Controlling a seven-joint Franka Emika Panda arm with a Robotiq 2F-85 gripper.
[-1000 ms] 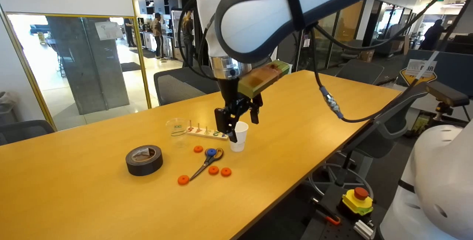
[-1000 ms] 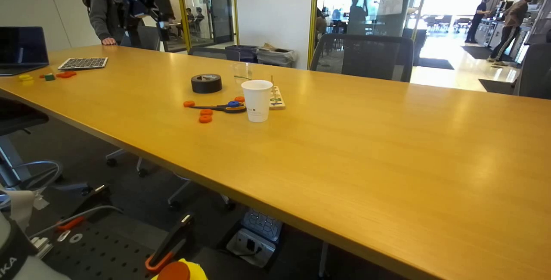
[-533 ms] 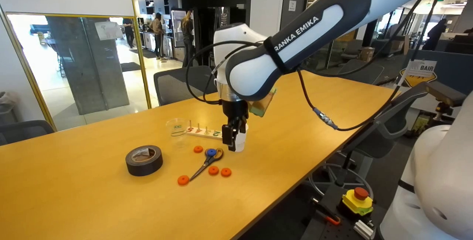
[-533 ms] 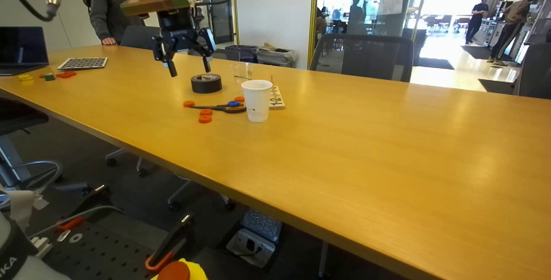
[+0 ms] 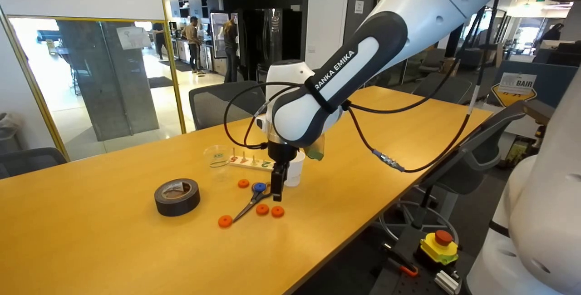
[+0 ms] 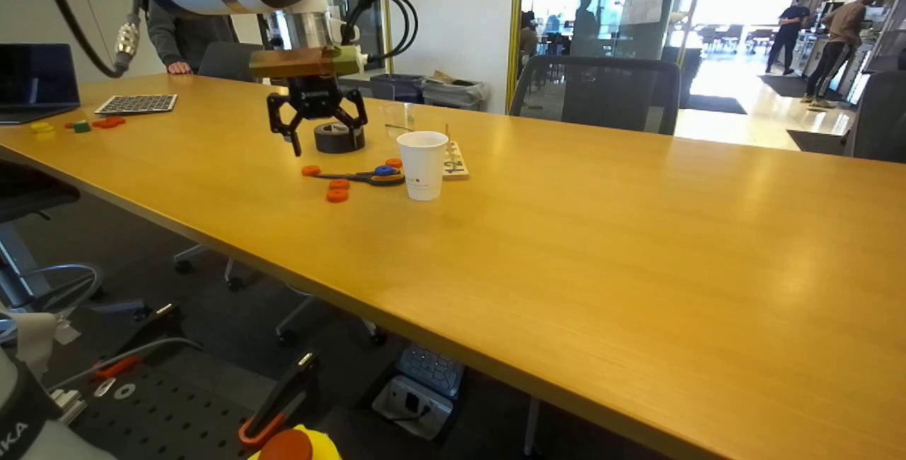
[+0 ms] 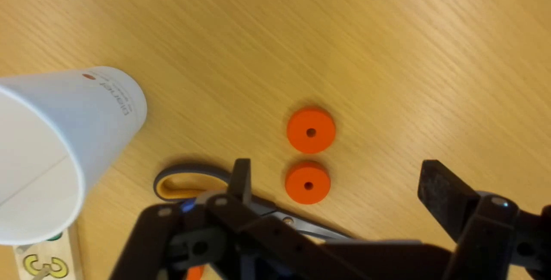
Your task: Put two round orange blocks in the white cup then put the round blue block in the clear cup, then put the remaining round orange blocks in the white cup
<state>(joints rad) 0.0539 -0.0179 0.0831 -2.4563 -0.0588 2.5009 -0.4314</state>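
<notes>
Wood-grain table (image 5: 113, 258), slight sheen. Gripper (image 7: 333, 181) jaws stand wide apart, holding nothing, above two round orange blocks (image 7: 303, 130) lying flat near the upright white cup (image 7: 97, 120). Blocks: centre-holed discs, probably light, stiff, a bit slippery; pinch across the curved side. Cup looks like thin paper.

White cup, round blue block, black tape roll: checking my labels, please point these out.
White cup (image 6: 423, 167), in an exterior view: outer wall.
Round blue block (image 5: 259, 187), in an exterior view: top face.
Black tape roll (image 6: 339, 141), in an exterior view: outer side.
</notes>
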